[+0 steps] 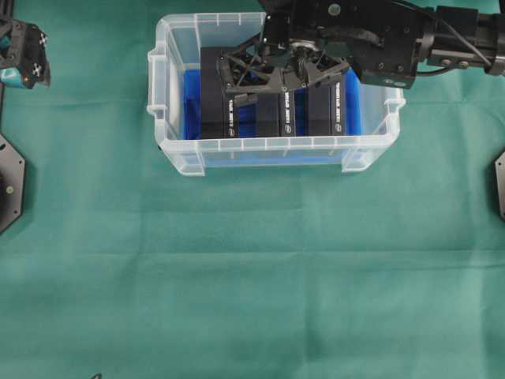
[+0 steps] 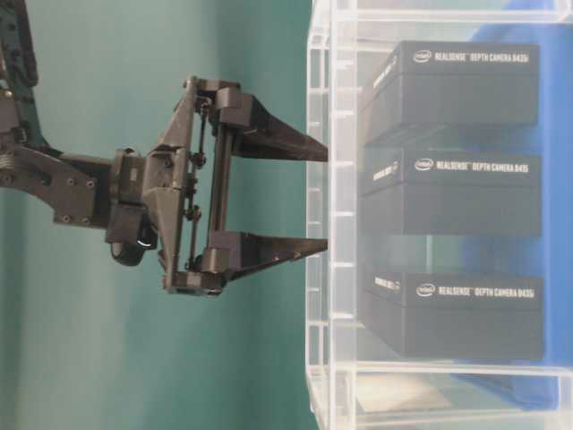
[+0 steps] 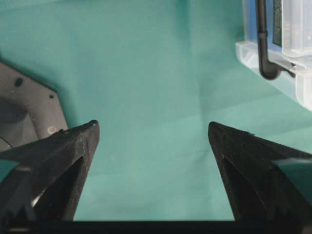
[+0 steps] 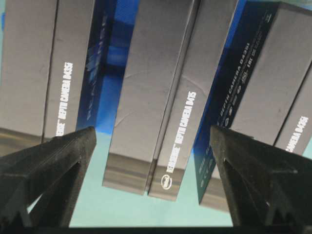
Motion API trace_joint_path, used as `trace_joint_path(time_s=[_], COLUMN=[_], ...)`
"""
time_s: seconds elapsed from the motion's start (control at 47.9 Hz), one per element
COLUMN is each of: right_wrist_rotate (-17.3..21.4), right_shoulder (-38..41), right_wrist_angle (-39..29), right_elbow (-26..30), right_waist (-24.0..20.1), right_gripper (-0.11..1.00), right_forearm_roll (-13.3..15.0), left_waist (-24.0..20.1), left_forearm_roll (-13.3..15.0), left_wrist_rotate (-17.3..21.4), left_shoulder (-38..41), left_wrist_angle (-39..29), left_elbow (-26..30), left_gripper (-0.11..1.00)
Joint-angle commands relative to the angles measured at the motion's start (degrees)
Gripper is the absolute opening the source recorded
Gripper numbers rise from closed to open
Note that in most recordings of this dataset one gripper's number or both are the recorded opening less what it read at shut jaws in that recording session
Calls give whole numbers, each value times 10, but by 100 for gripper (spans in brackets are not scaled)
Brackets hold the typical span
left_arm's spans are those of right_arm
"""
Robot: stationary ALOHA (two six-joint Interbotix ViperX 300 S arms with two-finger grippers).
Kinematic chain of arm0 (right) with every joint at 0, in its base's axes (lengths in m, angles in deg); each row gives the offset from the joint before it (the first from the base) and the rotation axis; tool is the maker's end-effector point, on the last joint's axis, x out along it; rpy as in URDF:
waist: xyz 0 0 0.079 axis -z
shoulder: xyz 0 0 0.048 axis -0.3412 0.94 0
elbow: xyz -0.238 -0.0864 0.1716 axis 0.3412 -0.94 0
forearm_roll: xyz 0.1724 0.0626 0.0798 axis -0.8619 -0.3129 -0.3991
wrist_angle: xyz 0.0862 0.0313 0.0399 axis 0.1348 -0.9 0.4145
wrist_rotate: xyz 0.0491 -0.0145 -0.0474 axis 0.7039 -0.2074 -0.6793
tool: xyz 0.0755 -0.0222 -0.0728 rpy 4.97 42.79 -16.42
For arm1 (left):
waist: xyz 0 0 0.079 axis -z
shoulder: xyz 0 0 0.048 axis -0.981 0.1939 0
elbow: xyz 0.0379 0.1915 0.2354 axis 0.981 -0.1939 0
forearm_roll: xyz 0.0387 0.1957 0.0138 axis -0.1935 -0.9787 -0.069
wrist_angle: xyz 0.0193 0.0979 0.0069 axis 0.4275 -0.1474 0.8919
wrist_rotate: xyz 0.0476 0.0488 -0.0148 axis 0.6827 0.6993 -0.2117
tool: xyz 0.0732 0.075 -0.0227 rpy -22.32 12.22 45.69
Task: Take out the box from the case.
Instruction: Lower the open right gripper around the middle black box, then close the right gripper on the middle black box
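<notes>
Spread right gripper [image 4: 153, 134] above middle box [image 4: 151, 97] — overhead hides it, left gripper [image 3: 153, 129] released

The table is covered with a green cloth [image 1: 252, 276] that reaches every edge of the overhead view and shows some soft creases. Directly on the cloth, at the far side and a little left of the middle, stands the case [image 1: 177, 150], a clear plastic bin with a rimmed edge. At the left edge a dark angular plate [image 1: 9, 181] lies on the cloth, and a similar plate [image 1: 499, 185] lies at the right edge.
</notes>
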Motion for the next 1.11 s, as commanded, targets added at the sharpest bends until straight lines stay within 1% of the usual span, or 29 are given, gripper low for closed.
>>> trace_joint_path(time_s=[0.0,0.334,0.918,1.085], right_wrist_rotate=[0,-1,-9,-9], right_shoulder=[-10,-3,23,31], right_wrist_angle=[15,37,39,48], right_elbow=[-1,-20,-26,-26], right_waist=[2,7,14,16], right_gripper=[95,95,95,95], right_forearm_roll=[2,2,-1,-2], left_waist=[1,1,1,1], left_forearm_roll=[1,1,1,1], left_wrist_rotate=[0,0,9,10], left_shoulder=[-3,-3,-4,-5], left_wrist_angle=[1,1,1,2], left_elbow=[11,11,10,9], left_gripper=[98,98,98,98])
